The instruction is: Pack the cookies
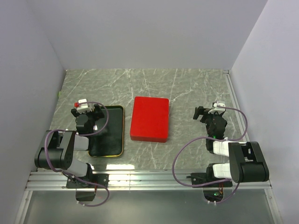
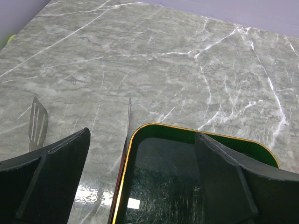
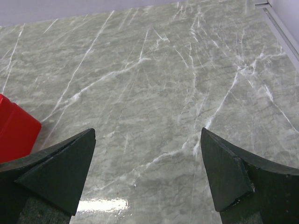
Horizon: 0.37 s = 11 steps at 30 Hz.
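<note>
None of the three views shows the cookies, so where they lie cannot be told. At the middle of the table, a flat red box (image 1: 150, 118) with rounded corners rests with its lid side up and looks smooth and matte. To its left, apart from it, lies a dark glossy tray (image 1: 115, 135) with a thin yellow rim and rounded corners. The left arm's forearm covers the tray's left part in the top view. The left gripper (image 1: 88, 111) hangs over the tray's far left corner, its black fingers spread wide and holding nothing. The right gripper (image 1: 206, 113) stands well to the right of the box over bare table (image 1: 187, 88), its jaws equally wide apart and empty. The tabletop is grey-green stone-look with white veins and a slight sheen. Only the left wrist view shows a slotted metal spatula (image 2: 37, 122) lying on the table to the left of the tray (image 2: 187, 133), partly behind one finger, and a thin metal strip (image 2: 129, 116) seen edge-on just beside the tray's left rim. The arm hides both in the top view. The right wrist view catches only a corner of the red box (image 3: 14, 126) at its left edge.
</note>
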Motion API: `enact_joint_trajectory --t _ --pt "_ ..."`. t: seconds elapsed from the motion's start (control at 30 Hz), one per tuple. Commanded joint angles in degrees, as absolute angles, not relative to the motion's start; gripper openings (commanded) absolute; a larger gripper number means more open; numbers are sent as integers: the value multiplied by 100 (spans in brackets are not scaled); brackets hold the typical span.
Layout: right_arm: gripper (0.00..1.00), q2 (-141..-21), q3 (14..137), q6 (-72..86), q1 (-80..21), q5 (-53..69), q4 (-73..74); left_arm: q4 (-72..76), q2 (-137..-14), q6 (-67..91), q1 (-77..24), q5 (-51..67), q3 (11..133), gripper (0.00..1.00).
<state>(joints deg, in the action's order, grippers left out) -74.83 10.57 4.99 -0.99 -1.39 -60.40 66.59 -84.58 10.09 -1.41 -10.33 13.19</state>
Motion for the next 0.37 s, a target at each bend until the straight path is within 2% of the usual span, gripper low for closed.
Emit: enact_joint_trajectory --t 0.0,0.33 --pt "100 -7427 1257 413 -123 -167 -6328 6952 -8367 932 -123 -958 1424 100" --pt "100 -7435 1257 422 -123 -176 -6328 6934 -8359 932 -105 -923 1433 100"
